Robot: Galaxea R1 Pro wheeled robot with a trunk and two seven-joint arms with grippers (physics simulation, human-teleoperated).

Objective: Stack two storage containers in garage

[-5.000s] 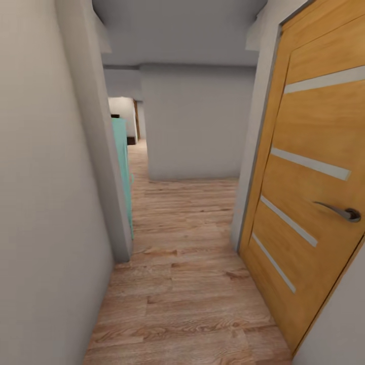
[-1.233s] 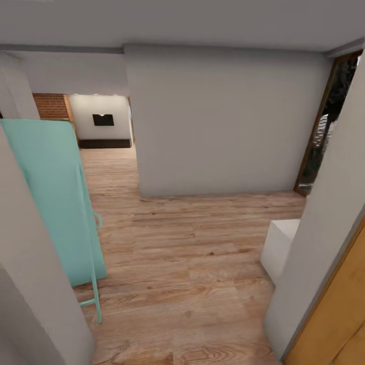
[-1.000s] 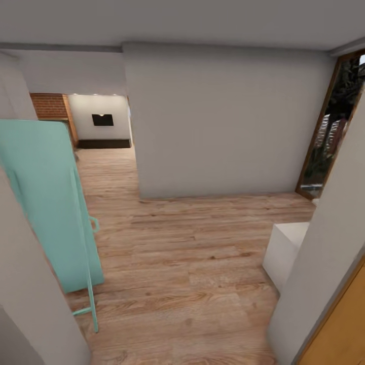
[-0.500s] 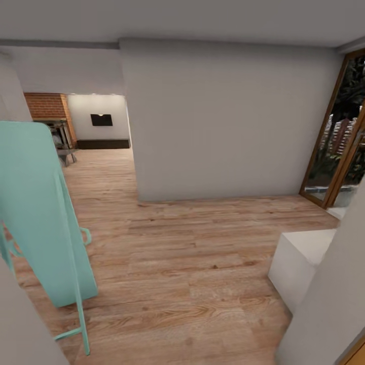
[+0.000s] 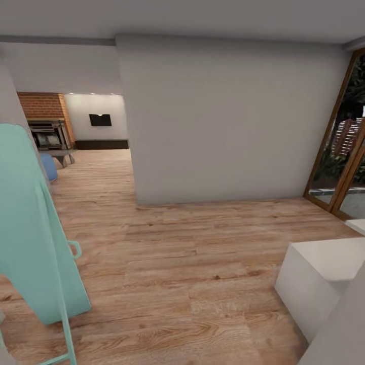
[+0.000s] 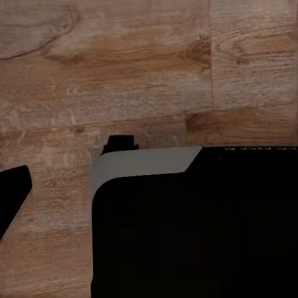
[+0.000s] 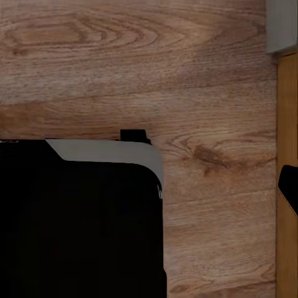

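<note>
En route over light wood plank floor; living room ahead through the opening, brick fireplace and wall TV in sight. Containers not sighted, so both carries and the garage stacking remain. Fingers' state: cannot tell on either arm.

I face a plain grey wall across light wood plank flooring. A mint-green leaning panel stands left; brick fireplace beyond, wood-framed glass doors right.

Fireplace and glass doors still in view
</note>
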